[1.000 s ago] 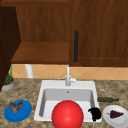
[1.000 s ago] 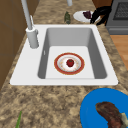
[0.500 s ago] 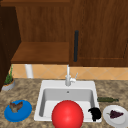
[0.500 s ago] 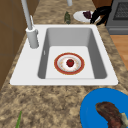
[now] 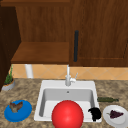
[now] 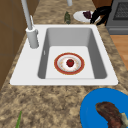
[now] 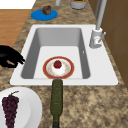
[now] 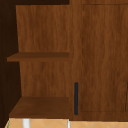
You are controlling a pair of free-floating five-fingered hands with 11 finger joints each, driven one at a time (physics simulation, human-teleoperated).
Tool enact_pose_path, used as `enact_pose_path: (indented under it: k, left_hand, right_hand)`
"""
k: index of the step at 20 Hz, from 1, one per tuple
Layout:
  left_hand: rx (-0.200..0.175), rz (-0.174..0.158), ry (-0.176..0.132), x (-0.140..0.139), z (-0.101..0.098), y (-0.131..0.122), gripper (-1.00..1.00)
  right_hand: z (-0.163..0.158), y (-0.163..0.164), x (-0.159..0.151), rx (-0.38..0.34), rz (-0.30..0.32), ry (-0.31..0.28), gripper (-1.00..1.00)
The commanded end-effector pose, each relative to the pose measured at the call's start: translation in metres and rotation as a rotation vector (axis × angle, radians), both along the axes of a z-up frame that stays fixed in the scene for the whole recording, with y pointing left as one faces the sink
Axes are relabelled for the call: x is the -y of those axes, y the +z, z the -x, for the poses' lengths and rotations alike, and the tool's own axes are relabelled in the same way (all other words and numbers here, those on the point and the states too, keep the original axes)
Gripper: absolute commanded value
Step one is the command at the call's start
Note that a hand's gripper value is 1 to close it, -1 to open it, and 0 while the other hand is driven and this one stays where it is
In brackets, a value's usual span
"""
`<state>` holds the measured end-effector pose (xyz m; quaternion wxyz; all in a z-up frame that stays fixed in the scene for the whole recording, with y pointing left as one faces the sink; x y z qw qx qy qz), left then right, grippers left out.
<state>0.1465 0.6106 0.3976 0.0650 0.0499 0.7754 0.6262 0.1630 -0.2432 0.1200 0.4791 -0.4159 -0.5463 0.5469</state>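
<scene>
The black robot hand (image 5: 94, 113) hovers at the lower right of the front view, over the sink's (image 5: 93, 86) right front rim, fingers curled downward and holding nothing. Just right of it, a round white plate (image 5: 110, 120) carries dark purple grapes (image 5: 115, 114). A slim green bottle (image 5: 107, 99) lies on the speckled stone table (image 5: 30, 91) behind. A glossy red ball (image 5: 67, 114) sits at the lower centre.

My right hand (image 5: 94, 113) hovers low at the front right, fingers curled downward, holding nothing.
</scene>
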Motion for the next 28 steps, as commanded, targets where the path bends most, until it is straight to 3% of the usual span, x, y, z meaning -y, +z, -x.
enact_pose_path:
  k: [1, 12, 15, 17, 28]
  left_hand:
    - [-0.014, -0.034, 0.0, 0.018, 0.02, 0.019, -1.0]
    - [0.006, -0.034, 0.002, 0.083, 0.057, 0.079, -1.0]
    - [0.039, -0.036, 0.006, 0.101, 0.063, 0.089, -1.0]
    - [0.026, -0.041, 0.07, 0.112, 0.064, 0.094, -1.0]
    - [-0.031, -0.04, 0.335, 0.166, 0.077, 0.122, -1.0]
  right_hand:
    - [0.0, 0.0, 0.0, 0.0, 0.0, 0.0, 0.0]
    - [0.0, 0.0, 0.0, 0.0, 0.0, 0.0, 0.0]
    - [0.0, 0.0, 0.0, 0.0, 0.0, 0.0, 0.0]
    - [0.0, 0.0, 0.0, 0.0, 0.0, 0.0, 0.0]
    - [0.0, 0.0, 0.0, 0.0, 0.0, 0.0, 0.0]
